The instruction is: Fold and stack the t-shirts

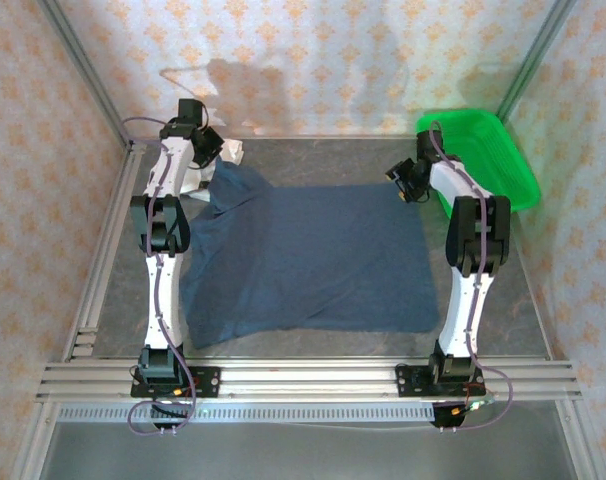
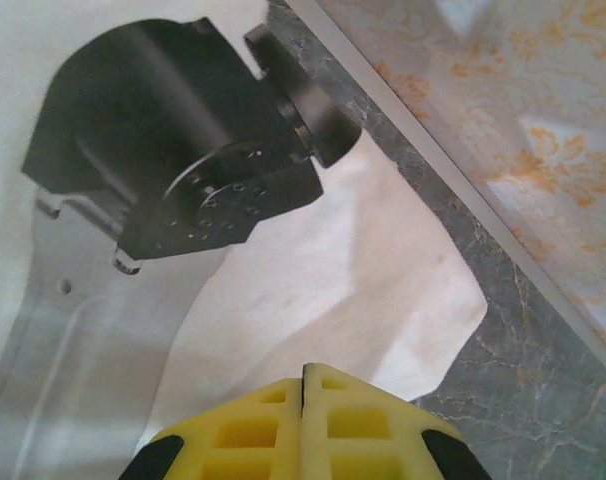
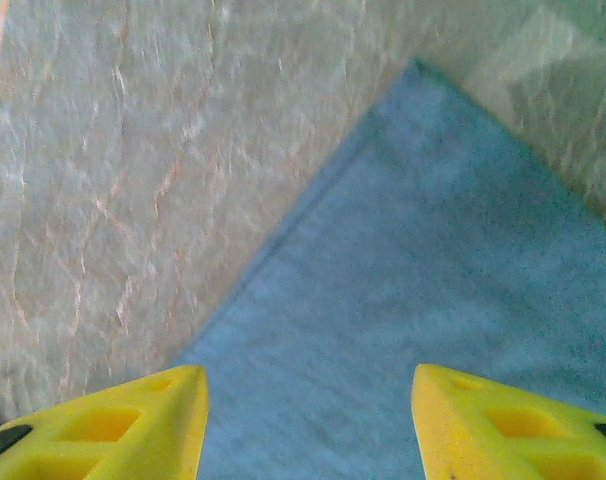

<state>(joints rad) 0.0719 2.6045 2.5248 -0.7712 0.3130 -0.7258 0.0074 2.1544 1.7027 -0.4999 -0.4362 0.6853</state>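
Your two arms look alike. The left arm (image 1: 168, 310) and the right arm (image 1: 468, 300) each wear smooth white shells on the long links, broken by chunky black housings at the joints. A thin greyish-purple cable (image 1: 155, 285) runs up the length of each arm and loops loose below its black base block (image 1: 163, 372). At the tips, the left gripper (image 2: 305, 375) and the right gripper (image 3: 308, 385) carry bright yellow fingers (image 3: 133, 425). You see them moulded with square pockets and backed by black at the root.
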